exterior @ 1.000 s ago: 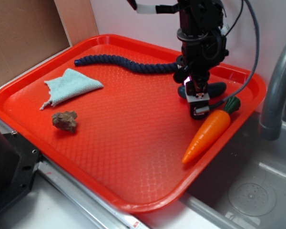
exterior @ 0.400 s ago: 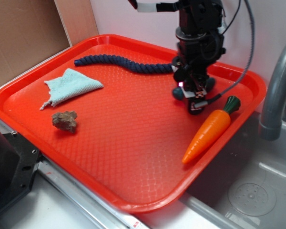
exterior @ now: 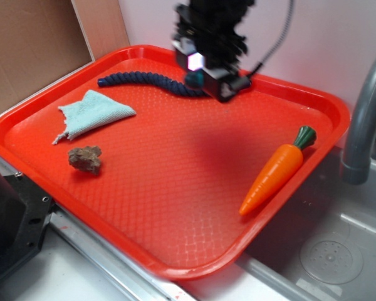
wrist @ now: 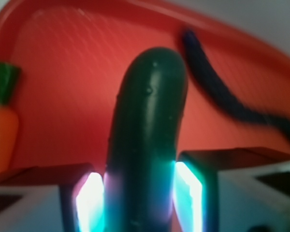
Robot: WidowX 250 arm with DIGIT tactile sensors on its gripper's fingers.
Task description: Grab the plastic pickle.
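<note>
dark green pickle, red textured tray, navy rope, orange green-topped carrot, pale teal cloth

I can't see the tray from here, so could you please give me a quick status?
Gripper shut on the plastic pickle, lifted above the red tray. Blue rope close beneath. Carrot well clear.

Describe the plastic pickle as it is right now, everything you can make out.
The plastic pickle is dark green, glossy and smooth with a few small bumps, sausage-shaped with a rounded free end. It is clamped between the two lit fingers of the gripper, its end sticking out past them, and is held above the red tray, touching nothing else. In the exterior view the gripper hides nearly all of it.
</note>
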